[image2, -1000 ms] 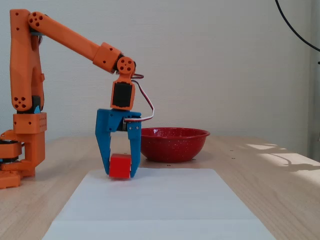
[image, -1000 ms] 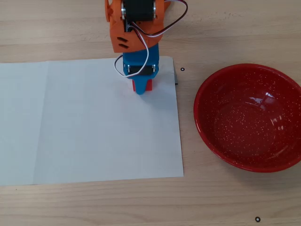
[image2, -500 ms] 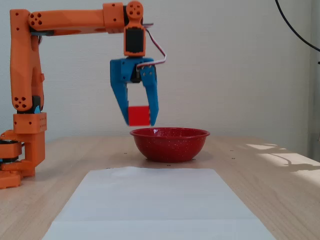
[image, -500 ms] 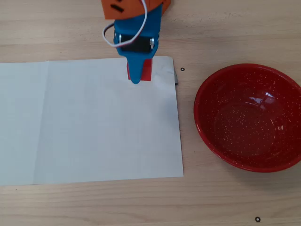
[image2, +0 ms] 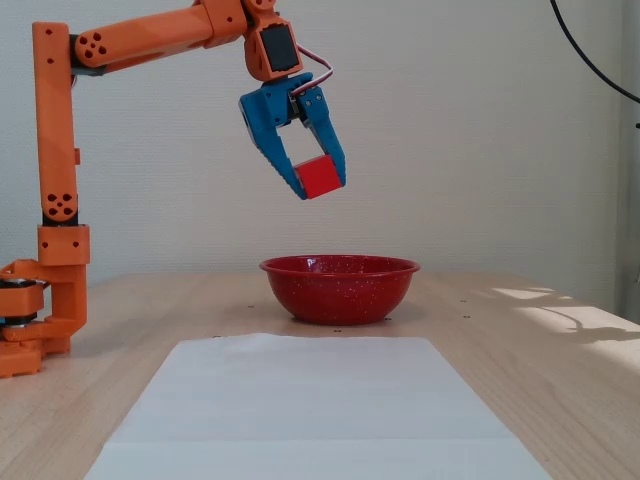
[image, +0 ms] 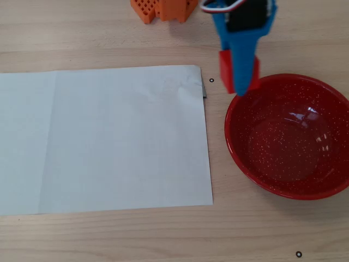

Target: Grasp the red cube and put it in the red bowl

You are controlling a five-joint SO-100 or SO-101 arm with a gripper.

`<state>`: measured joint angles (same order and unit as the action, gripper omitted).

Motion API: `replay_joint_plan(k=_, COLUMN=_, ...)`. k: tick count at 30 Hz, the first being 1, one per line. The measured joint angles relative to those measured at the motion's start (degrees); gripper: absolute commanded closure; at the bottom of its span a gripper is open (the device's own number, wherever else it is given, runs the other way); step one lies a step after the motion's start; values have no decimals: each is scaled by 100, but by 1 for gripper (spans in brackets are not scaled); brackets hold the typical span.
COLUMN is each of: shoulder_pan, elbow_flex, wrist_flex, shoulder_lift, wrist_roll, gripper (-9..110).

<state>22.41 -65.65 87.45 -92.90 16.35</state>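
The red cube [image2: 320,176] sits clamped between the two blue fingers of the claw [image2: 322,180], right at their tips, well up in the air in the fixed view. One finger presses its left face and the other its right, so the claw is closed down only as far as the cube's width allows. In the overhead view the cube [image: 226,70] shows as a red block partly covered by the claw [image: 240,76], peeking out on the claw's left side and a little on its right.

Below the claw, the red bowl [image2: 339,291] rests on the wooden table [image2: 560,370], open side up, with fine white speckles on its glossy wall. In the fixed view the claw hangs above the bowl's left half, well clear of the rim. From overhead the claw's tip lies over the upper left edge of the bowl [image: 240,158], and the cube itself appears just outside that rim.

To the claw's left in the overhead view, a sheet of white paper [image: 103,139] lies flat on the table, its right edge near the bowl but not touching it. In the fixed view the paper [image2: 310,400] spreads toward the camera in front of the bowl.

The orange arm [image2: 150,40] reaches to the claw from an upright post on the far left of the fixed view
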Motion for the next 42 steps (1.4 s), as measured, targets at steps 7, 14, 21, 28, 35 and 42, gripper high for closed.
replay_joint_plan(k=7, shoulder_pan=668, elbow_flex=-141, wrist_flex=-1063, shoulder_lift=9, wrist_roll=237, gripper=101)
replay_joint_plan(k=14, shoulder_pan=976, elbow_flex=-1327, wrist_flex=-2417, shoulder_lift=202, wrist_roll=272, gripper=96)
replay_joint_plan(k=21, shoulder_pan=1063, elbow_flex=-2338, wrist_flex=-3270, shoulder_lift=264, wrist_roll=202, gripper=74)
replay_joint_plan(k=28, shoulder_pan=1134, elbow_flex=-2689, wrist_flex=-3472, shoulder_lift=334, wrist_roll=79, gripper=66)
replay_joint_plan(k=35, shoulder_pan=1143, elbow_flex=-2602, wrist_flex=-2927, shoulder_lift=343, wrist_roll=53, gripper=79)
replay_joint_plan(k=42, shoulder_pan=976, elbow_flex=-1705, wrist_flex=-2109, shoulder_lift=35, wrist_roll=281, gripper=101)
